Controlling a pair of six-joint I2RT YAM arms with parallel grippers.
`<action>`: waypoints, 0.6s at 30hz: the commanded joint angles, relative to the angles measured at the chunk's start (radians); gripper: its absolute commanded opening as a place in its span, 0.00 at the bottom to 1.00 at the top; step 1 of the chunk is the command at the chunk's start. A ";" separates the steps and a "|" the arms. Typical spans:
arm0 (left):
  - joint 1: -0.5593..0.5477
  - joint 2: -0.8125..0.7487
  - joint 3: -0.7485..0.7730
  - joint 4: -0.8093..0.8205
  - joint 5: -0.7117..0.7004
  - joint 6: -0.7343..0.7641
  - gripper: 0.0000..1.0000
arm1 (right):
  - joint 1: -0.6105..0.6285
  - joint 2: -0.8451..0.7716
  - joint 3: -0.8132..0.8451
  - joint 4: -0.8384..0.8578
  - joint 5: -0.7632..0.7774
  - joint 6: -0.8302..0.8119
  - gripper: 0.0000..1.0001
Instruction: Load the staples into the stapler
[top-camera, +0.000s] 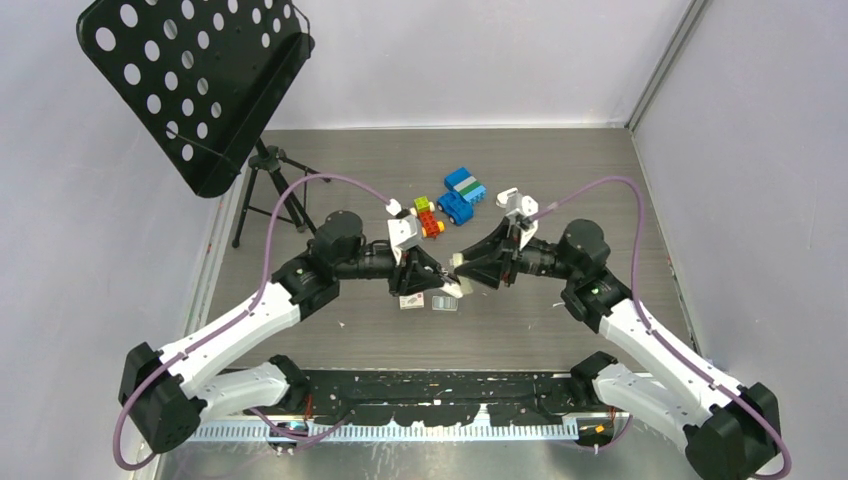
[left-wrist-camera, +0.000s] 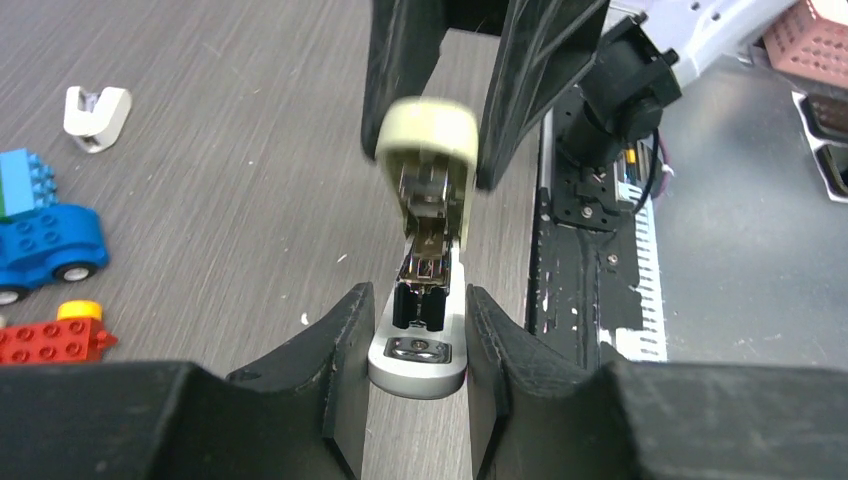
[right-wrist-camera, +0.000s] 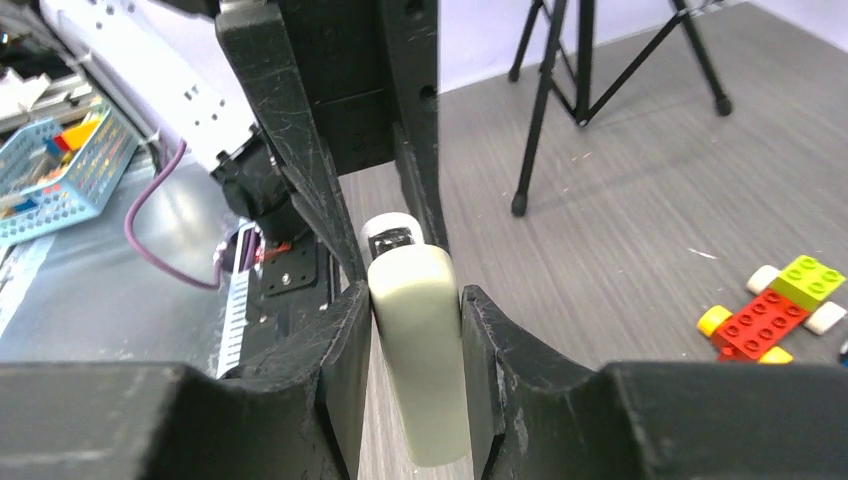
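Observation:
The stapler (top-camera: 453, 273) is held above the table between both grippers, hinged open. My left gripper (left-wrist-camera: 418, 330) is shut on its white base (left-wrist-camera: 418, 358); the metal magazine channel (left-wrist-camera: 428, 262) shows inside. My right gripper (right-wrist-camera: 412, 320) is shut on the grey-beige top (right-wrist-camera: 420, 350), which is swung up away from the base (left-wrist-camera: 428, 135). In the top view the left gripper (top-camera: 432, 272) and right gripper (top-camera: 463, 271) meet tip to tip. A small flat grey strip, the staples (top-camera: 444, 305), lies on the table just in front of them.
A small whitish box with a pinkish label (top-camera: 411, 300) lies beside the strip. A blue toy car (top-camera: 460, 198), a red brick vehicle (top-camera: 430, 222) and a white claw-shaped piece (top-camera: 508, 197) sit farther back. A black perforated music stand (top-camera: 190, 80) on a tripod stands at the back left.

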 joint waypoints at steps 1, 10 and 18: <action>0.015 -0.072 -0.079 0.134 -0.026 -0.079 0.00 | -0.101 -0.036 -0.052 0.272 0.094 0.198 0.00; 0.073 -0.197 -0.233 0.300 -0.133 -0.245 0.00 | -0.264 -0.054 -0.182 0.707 0.169 0.499 0.00; 0.084 -0.284 -0.331 0.382 -0.206 -0.343 0.00 | -0.334 0.007 -0.225 0.925 0.209 0.659 0.00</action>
